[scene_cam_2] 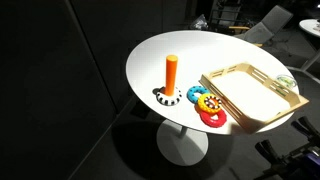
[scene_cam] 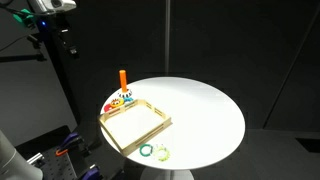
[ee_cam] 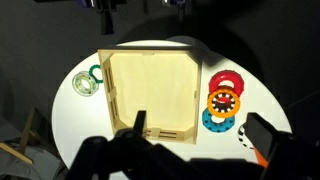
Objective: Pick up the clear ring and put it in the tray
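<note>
The clear ring (ee_cam: 84,86) lies on the round white table (ee_cam: 240,60) just outside the wooden tray's left wall (ee_cam: 107,92) in the wrist view, touching a green ring (ee_cam: 96,72). In an exterior view the clear ring (scene_cam: 162,153) sits beside the green ring (scene_cam: 146,151), near the table's front edge, next to the tray (scene_cam: 160,112). My gripper (ee_cam: 200,132) is open and empty, high above the tray's near edge. Its dark fingers frame the bottom of the wrist view. The tray (scene_cam_2: 226,72) is empty.
An orange peg on a striped base (scene_cam_2: 171,76) stands beside a pile of red, orange and blue rings (ee_cam: 222,100) next to the tray. The robot arm (scene_cam: 48,10) is up at the top left. Dark curtains surround the table.
</note>
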Robot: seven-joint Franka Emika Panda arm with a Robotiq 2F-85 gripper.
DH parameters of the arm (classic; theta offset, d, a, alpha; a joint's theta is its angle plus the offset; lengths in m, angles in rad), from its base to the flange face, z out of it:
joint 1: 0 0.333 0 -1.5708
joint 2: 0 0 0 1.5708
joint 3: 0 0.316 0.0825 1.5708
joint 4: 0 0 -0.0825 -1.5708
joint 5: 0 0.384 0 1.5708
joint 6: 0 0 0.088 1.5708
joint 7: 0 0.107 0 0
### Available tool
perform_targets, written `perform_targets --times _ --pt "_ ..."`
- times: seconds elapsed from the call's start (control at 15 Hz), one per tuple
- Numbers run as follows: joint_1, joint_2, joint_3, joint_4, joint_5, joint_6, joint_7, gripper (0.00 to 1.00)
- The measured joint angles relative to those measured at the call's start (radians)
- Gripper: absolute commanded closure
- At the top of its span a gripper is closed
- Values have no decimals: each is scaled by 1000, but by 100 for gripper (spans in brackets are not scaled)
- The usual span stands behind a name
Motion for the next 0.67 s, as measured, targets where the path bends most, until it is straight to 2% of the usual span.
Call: perform_targets --times 0.67 --pt "-4 10 -10 0 -3 14 0 0"
